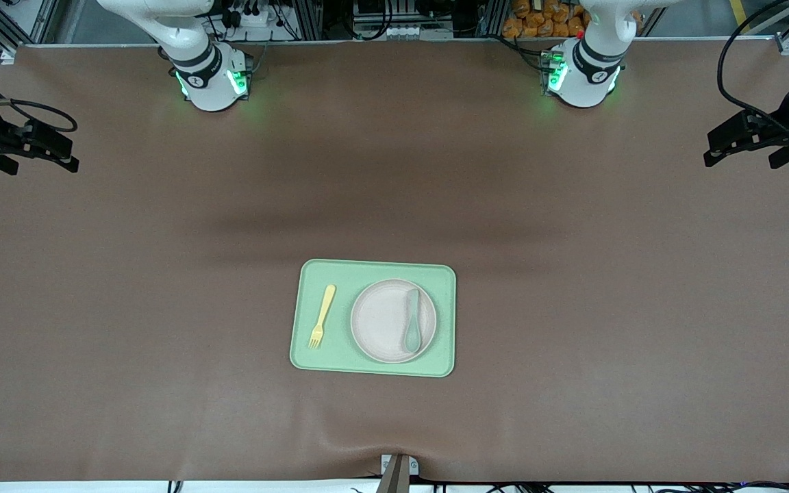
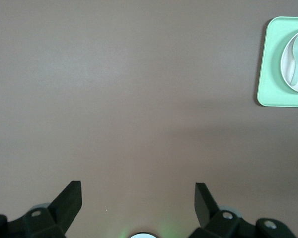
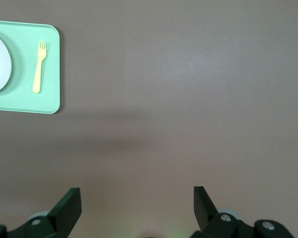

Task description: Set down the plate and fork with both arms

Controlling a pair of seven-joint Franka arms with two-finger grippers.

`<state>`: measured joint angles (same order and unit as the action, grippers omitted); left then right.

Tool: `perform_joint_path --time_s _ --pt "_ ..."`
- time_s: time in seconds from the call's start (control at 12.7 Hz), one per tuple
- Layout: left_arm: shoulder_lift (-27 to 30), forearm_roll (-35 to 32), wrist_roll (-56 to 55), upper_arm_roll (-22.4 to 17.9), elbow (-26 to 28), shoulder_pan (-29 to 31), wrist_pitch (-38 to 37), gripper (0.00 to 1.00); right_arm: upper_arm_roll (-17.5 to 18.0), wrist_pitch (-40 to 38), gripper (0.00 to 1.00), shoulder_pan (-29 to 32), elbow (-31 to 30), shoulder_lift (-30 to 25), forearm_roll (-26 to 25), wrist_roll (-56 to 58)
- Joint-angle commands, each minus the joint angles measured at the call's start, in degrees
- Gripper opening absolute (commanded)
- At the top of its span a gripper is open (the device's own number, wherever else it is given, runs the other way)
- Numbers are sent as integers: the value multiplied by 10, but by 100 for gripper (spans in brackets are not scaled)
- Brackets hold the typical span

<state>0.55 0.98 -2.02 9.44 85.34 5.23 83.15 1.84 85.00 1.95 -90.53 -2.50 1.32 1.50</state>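
So going across the front view from one side to the other, using the tray (image 1: pixel 372 318) as the anchor for everything.

First up is the right gripper (image 1: pixel 59 154), parked way out over bare table at the right arm's end, well apart from the tray. Jaws spread wide, nothing in them. Looks like a waiting pose to me, pulled back so it doesn't crowd the middle.

Then the tray itself, light green, sitting flat in the middle of the brown table (image 1: pixel 127 342). The fork (image 1: pixel 322 316) lies on the tray's bare floor at the end toward the right arm, tines pointing at the front camera, beside the plate but not touching it. The plate (image 1: pixel 384 322) takes up the rest of the tray, toward the left arm's end, and a grey-green spoon (image 1: pixel 411 327) is lying in it. My guess is that split is deliberate: fork on the right arm's side, plate on the left arm's, so each arm gets its own thing without crossing over.

Last, the left gripper (image 1: pixel 737 144), over bare table at the left arm's end, also well apart from the tray, fingers wide apart and empty.

Room-wise it's generous. Open table all round the tray, so both arms can come in straight. The tight bits are the plate sitting close to the tray's raised rim, and the thin fork lying flat with little to pinch.
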Motion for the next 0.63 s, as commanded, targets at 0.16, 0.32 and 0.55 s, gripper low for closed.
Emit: perform_joint_path --time_s 0.16,0.32,0.55 --pt "2 -15 4 7 -9 2 -2 100 8 -5 100 6 2 -5 -8 9" --pt "2 -14 5 7 -9 5 -2 100 10 -5 100 4 2 -5 -8 9" --pt "2 -15 4 7 -10 5 -3 100 9 -4 100 5 2 -4 -8 9"
